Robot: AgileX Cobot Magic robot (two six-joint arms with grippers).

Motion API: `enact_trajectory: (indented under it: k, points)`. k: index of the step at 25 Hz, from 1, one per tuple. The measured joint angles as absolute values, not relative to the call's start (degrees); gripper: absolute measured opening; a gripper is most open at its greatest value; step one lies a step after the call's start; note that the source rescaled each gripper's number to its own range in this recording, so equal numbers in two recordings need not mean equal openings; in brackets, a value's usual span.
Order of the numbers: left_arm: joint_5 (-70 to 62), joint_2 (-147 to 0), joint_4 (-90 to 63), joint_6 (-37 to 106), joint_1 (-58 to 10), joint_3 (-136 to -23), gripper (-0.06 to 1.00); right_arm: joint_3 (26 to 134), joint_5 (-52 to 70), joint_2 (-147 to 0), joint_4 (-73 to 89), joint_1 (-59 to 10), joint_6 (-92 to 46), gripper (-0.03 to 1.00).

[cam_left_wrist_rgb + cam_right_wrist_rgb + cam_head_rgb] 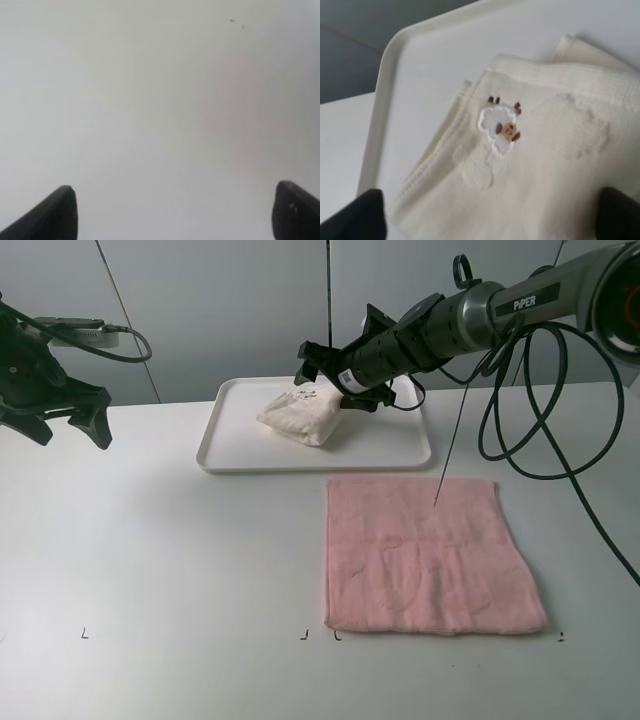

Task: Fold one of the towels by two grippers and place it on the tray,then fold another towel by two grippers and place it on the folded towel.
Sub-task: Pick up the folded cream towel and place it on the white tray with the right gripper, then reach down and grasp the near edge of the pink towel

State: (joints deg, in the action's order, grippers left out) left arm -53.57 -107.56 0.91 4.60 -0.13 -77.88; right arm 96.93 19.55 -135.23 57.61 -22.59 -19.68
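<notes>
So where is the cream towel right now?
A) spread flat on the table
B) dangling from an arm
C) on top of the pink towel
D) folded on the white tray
D: the cream towel rests folded on the tray, apart from the flat pink towel.

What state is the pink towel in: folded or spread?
Spread: the pink towel lies flat as one open square on the table, outside the tray.
</notes>
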Motion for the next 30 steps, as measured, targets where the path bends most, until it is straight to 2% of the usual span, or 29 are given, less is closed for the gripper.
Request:
enact_trajectory:
  k: [8, 13, 17, 21, 30]
  points:
    - [-53.30, -107.56, 0.00, 4.60, -0.13, -77.88, 0.99, 96.93, 21.44, -130.10, 31.65, -22.59, -6.25, 1.00]
    - [-52.95, -107.56, -1.65, 7.82, -0.13, -77.88, 0.99, 96.93, 31.26, -124.10, 20.94, -20.44, -3.47, 1.00]
    - [-52.48, -107.56, -2.73, 10.20, -2.54, -77.88, 0.99, 96.00, 38.92, -119.97, 18.73, -16.80, -2.92, 1.00]
    - [-52.48, -109.29, -2.97, 12.00, -6.73, -77.88, 0.99, 89.61, 40.54, -112.73, 17.21, -13.08, -3.92, 1.00]
    - [-52.48, -115.89, -4.09, 13.91, -19.70, -81.00, 0.99, 64.02, 39.10, -92.39, 14.75, -4.59, -7.88, 1.00]
